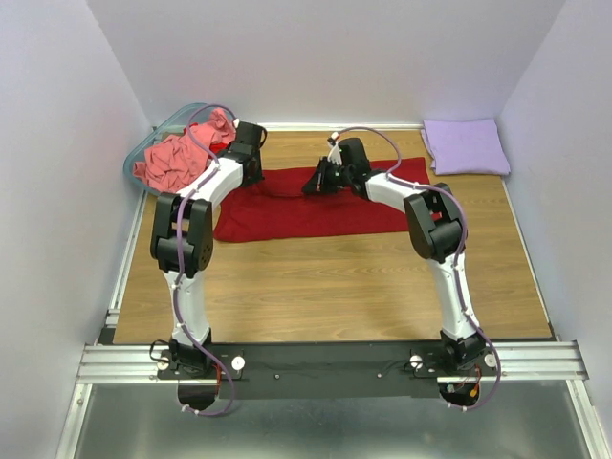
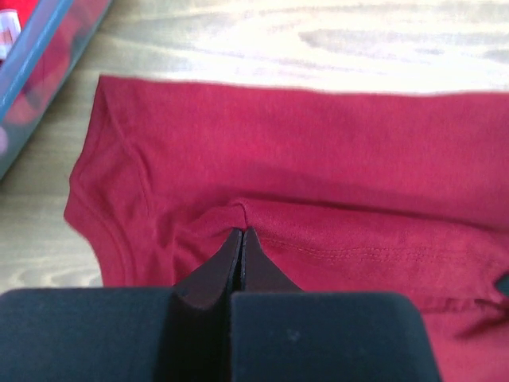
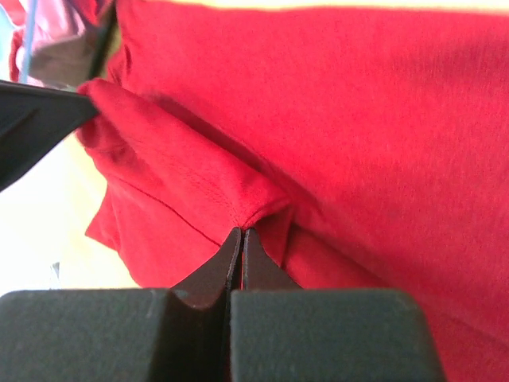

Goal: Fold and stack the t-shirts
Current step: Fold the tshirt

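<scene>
While the dark red t-shirt (image 1: 306, 212) lies spread on the table (image 1: 335, 287), we note left gripper (image 2: 241, 232) and right gripper (image 3: 241, 231) each pinched together on its cloth.

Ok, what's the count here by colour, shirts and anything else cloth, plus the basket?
dark red shirt: 1
lavender shirt: 1
salmon-pink shirt: 1
bright red cloth, mostly hidden in the basket: 1
teal basket: 1
Total: 5
</scene>
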`<act>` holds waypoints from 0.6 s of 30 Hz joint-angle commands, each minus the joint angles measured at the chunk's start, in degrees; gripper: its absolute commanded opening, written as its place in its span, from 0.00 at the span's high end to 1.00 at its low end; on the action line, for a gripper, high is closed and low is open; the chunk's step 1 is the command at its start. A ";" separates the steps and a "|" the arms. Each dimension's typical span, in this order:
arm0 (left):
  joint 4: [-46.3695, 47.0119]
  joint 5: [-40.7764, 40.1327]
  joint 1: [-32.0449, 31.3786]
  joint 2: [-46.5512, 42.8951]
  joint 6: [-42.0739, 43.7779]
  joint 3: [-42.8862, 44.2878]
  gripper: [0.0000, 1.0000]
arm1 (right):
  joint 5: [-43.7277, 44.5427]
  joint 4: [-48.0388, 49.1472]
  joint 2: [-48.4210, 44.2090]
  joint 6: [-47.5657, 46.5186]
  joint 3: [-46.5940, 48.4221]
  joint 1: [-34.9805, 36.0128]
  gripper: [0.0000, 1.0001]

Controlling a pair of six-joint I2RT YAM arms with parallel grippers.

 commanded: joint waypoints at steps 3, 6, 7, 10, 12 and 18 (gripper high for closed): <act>-6.70 1.72 0.22 -4.25 -0.61 1.04 1.00 | -1.99 -0.50 -4.02 0.73 -2.79 -0.33 0.96; -8.73 1.90 0.22 -4.60 -0.96 1.31 1.00 | -2.25 -0.59 -4.73 0.81 -3.67 -0.24 0.96; -9.43 2.16 0.22 -4.77 -1.05 1.22 1.00 | -2.51 -0.67 -4.90 0.82 -4.02 -0.24 0.96; -9.79 2.78 0.14 -4.78 -1.31 0.61 1.00 | -2.60 -0.76 -5.26 0.82 -4.55 -0.24 0.96; -9.53 3.04 0.22 -4.34 -1.40 -0.88 1.00 | -2.60 -0.94 -5.17 0.73 -4.81 -0.24 0.96; -8.82 2.34 0.22 -2.05 -1.93 -3.87 1.00 | -4.62 -1.29 -4.03 0.82 -5.52 -0.24 0.96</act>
